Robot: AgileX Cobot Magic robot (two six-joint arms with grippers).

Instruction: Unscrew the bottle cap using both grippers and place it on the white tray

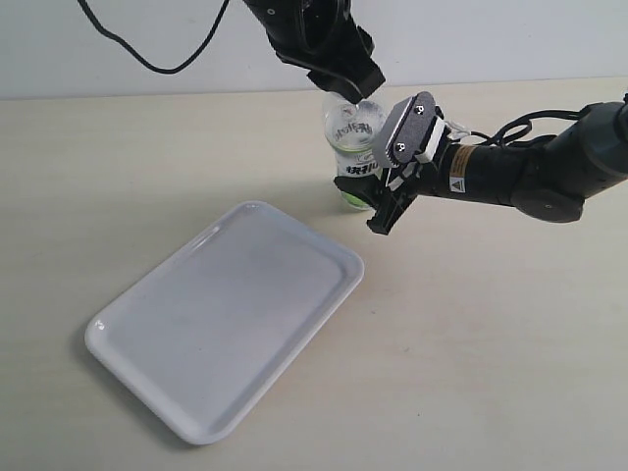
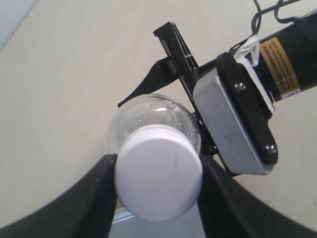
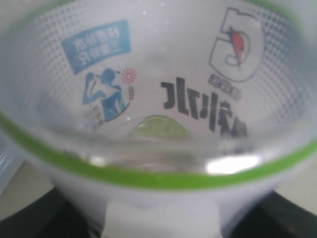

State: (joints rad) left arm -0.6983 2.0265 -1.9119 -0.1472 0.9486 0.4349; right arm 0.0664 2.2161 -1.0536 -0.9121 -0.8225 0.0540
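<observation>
The clear bottle [image 1: 349, 132] with its white-and-green label stands upright on the table just beyond the white tray [image 1: 226, 324]. The white bottle cap [image 2: 159, 179] sits on the bottle's neck, above its clear shoulder [image 2: 148, 111]. My all-black left gripper [image 1: 345, 88] comes down from above and is shut on the cap, one finger [image 2: 96, 198] pressed on each side. The cap is hidden in the exterior view. My right gripper [image 1: 373, 196], with the grey-white block [image 2: 237, 124], reaches in from the right and is shut on the bottle's lower body [image 3: 158, 99].
The tray lies at an angle in front of the bottle, its near corner [image 1: 196, 432] by the table's front edge. A black cable [image 1: 147, 54] hangs at the back left. The right arm [image 1: 530, 177] stretches across the table on the right.
</observation>
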